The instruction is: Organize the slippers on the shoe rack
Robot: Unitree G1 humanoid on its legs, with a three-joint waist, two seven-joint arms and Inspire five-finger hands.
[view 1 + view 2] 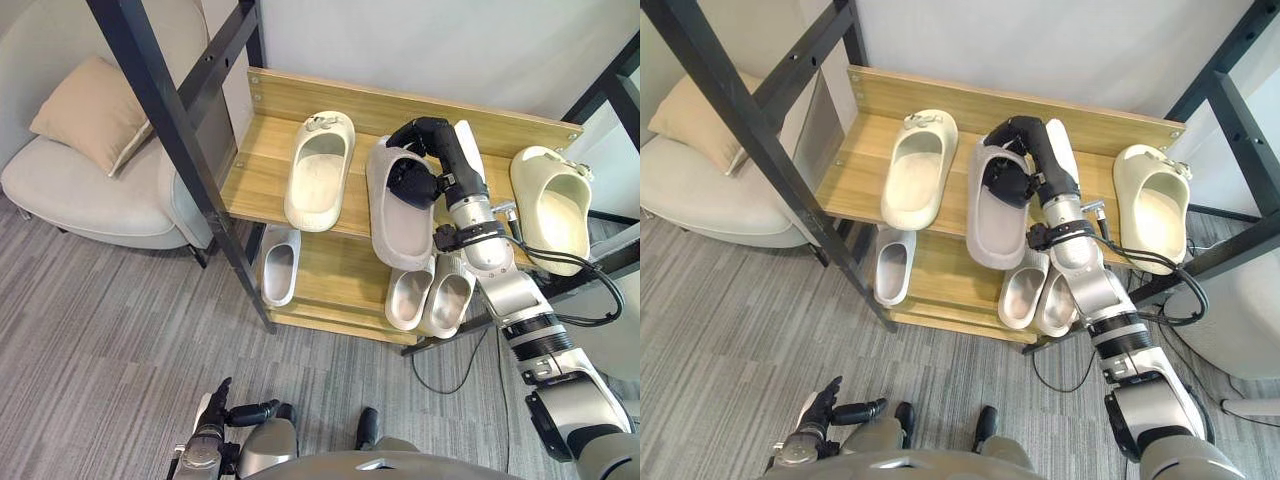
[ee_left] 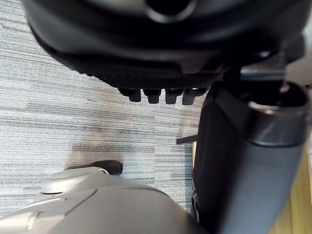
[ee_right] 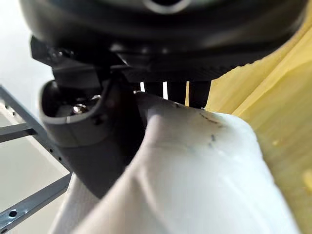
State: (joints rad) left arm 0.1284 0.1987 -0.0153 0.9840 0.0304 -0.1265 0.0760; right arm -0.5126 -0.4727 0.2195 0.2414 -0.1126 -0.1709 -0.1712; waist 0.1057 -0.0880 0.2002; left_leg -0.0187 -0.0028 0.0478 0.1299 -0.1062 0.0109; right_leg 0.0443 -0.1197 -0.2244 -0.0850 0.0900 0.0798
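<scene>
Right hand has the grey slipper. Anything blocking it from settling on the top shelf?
Nothing visible. The right hand has its fingers curled on the grey slipper over the top shelf, in the gap between the left cream slipper and the right cream slipper.

Outstretched right robot hand [image 1: 410,181] curled in grip; left robot hand [image 1: 820,411] low, relaxed

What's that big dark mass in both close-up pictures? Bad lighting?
No: in the left wrist view it is the left hand itself, over evenly lit carpet; in the right wrist view, the right hand, holding the pale slipper.
</scene>
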